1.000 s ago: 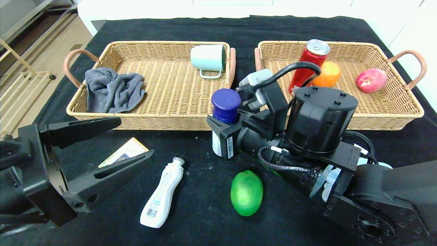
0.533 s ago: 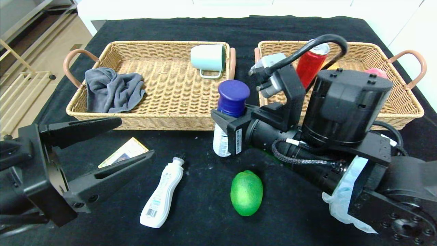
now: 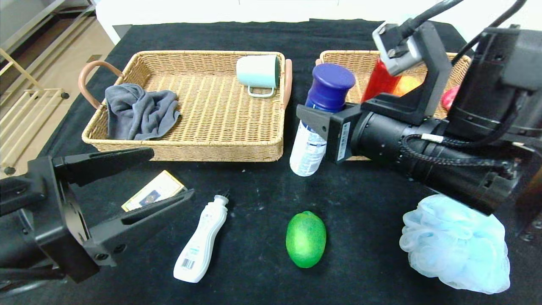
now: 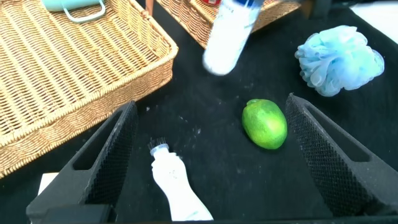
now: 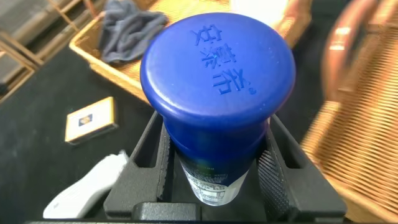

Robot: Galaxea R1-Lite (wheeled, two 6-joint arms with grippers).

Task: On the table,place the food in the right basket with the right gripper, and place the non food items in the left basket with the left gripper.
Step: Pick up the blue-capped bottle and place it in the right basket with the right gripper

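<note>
A: Where is the right gripper (image 3: 324,127)?

B: Raised above the black-draped table (image 3: 262,203), in front of the gap between the two wicker baskets. It pinches the white canister (image 3: 308,148) just under its dark blue cap (image 3: 330,84), one finger on each side. The canister hangs tilted in the air, clear of the cloth.

A: And from the right wrist?

B: The blue cap (image 5: 217,74) fills the view, with raised characters on top, and the black fingers (image 5: 273,168) press against the white body on both sides.

A: The left gripper (image 3: 139,182)?

B: Raised over the near left of the table, fingers spread wide, nothing between them. The small gold-edged card box (image 3: 153,195) lies flat on the cloth near it, and the slim white bottle (image 3: 201,241) with its pale cap lies on its side just beside the box.

A: Other food?

B: The green lime (image 3: 305,239) sits on the cloth near the front, between the white bottle and the pale blue bath pouf (image 3: 457,243). The red can (image 3: 379,80) stands in the right basket (image 3: 360,63), with an orange fruit (image 3: 404,84) next to it and a pink fruit (image 3: 446,97) mostly hidden behind the arm.

A: The left basket (image 3: 211,127)?

B: It holds a crumpled grey cloth (image 3: 139,110) at its left end and a pale green mug (image 3: 258,72) lying on its side against the far rim.
</note>
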